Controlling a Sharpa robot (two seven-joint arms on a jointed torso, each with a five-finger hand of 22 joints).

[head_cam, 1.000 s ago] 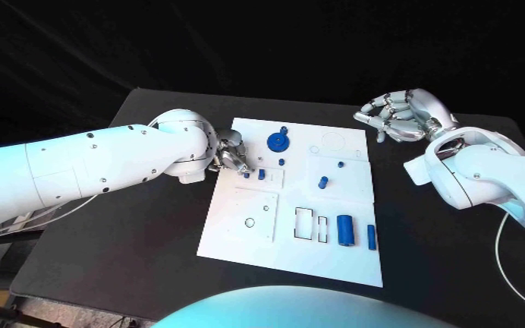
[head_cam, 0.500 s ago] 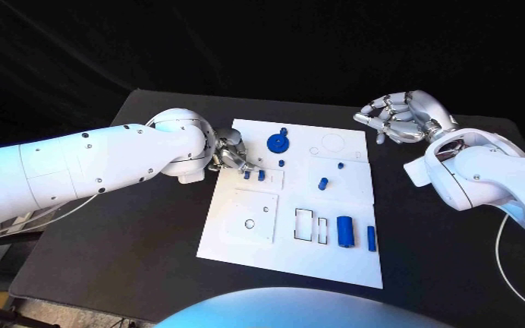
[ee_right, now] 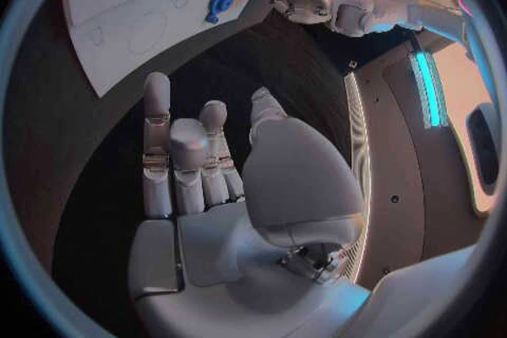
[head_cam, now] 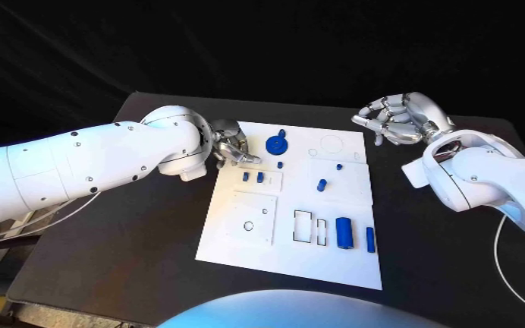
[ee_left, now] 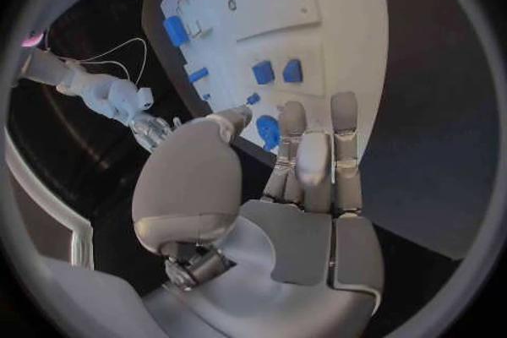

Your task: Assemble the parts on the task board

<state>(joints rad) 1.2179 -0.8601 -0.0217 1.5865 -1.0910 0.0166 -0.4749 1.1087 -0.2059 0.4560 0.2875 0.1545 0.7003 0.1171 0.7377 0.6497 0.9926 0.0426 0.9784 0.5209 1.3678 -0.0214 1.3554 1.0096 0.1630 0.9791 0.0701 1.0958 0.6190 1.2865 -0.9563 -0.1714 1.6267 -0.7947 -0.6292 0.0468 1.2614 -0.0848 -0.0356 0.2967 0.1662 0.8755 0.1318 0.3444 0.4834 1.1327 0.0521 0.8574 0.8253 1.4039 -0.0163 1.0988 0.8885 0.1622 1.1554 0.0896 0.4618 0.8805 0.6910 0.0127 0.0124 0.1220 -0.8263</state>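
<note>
1. The left hand [head_cam: 227, 150] hangs at the task board's [head_cam: 257, 248] far left edge, crowding the blue disc [head_cam: 278, 144] and two small blue blocks [head_cam: 253, 177].
2. The right hand [head_cam: 400, 118] hovers off the board's far right corner, above bare desk [head_cam: 131, 214].
3. The board's near left part carries nothing raised.

The task board [head_cam: 246, 241] lies at the middle of the worktop [head_cam: 109, 244]. On its far edge rests the round disc part [head_cam: 278, 144]; two small parts [head_cam: 253, 177] sit side by side nearer, toward the board's left edge. A short peg [head_cam: 322, 184] lies right of them, at mid-board. The long cylinder [head_cam: 344, 231] and a slimmer bar [head_cam: 370, 239] lie side by side near the right edge. The left hand [head_cam: 230, 149] sits at the board's far left corner, beside the disc; the right hand [head_cam: 399, 118] hangs beyond the far right corner, apart from the board.
</note>
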